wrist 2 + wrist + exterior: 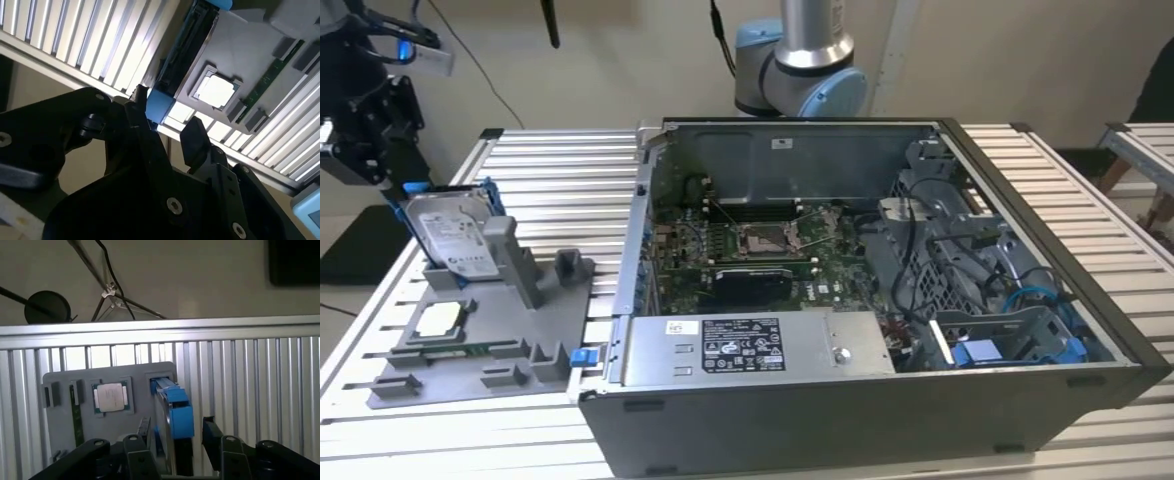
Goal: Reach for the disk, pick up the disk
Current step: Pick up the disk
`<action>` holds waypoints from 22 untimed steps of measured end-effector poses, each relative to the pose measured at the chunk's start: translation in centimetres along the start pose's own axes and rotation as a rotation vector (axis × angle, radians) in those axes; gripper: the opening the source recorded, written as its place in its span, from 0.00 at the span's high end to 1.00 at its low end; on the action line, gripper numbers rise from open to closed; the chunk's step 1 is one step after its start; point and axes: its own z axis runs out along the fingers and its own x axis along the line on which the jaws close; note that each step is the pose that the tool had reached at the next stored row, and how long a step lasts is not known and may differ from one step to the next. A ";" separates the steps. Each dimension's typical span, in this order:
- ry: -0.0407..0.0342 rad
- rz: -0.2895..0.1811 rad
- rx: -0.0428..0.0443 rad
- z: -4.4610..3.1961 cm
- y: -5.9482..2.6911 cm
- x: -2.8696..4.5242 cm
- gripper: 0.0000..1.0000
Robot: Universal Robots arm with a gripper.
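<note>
Off the exterior view's left of the grey plastic holder tray [480, 345], the black end effector [175, 432] hangs by that tray's corner nearest the wall. Its fingers [212, 432] are spread wide, one on each side of the disk [454, 232], and neither clearly touches it. The disk, a flat silver-grey drive with a white label in a bright blue bracket, stands on edge in a slot at the tray's wall-side end. Further along the tray a small square silver chip [440, 320] lies flat in its own recess.

All of it sits on a counter [560, 160] of ribbed silvery aluminium slats, bright where the ridges catch the light.

Over to the exterior view's right of the tray, just beside it, is the open dark-grey computer case [1014, 400]. Its green board is exposed, and a long grey box with black-and-white label [747, 345] runs along its near wall. Beyond the case, the arm's grey-and-blue base [801, 70] rises before a pale wall [614, 60].

Farthest right of the tray is a second slatted counter [1137, 140].

In the first wrist view, past the counter's edge beyond the tray, there's a beige floor [200, 280] with a black round stand foot [47, 307] and dark cables [112, 285].
</note>
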 end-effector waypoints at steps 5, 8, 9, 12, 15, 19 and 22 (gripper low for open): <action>0.0006 -0.013 -0.0014 0.90 -0.16 0.07 0.00; 0.0008 -0.021 -0.0019 1.45 -0.20 0.12 0.00; 0.0009 -0.023 -0.0021 1.63 -0.20 0.13 0.00; 0.0012 -0.032 -0.0026 2.16 -0.22 0.18 0.00; 0.0017 -0.046 -0.0022 2.64 -0.24 0.22 0.00; 0.0023 -0.065 -0.0019 3.20 -0.25 0.27 0.00; 0.0025 -0.074 0.0002 3.69 -0.24 0.31 0.00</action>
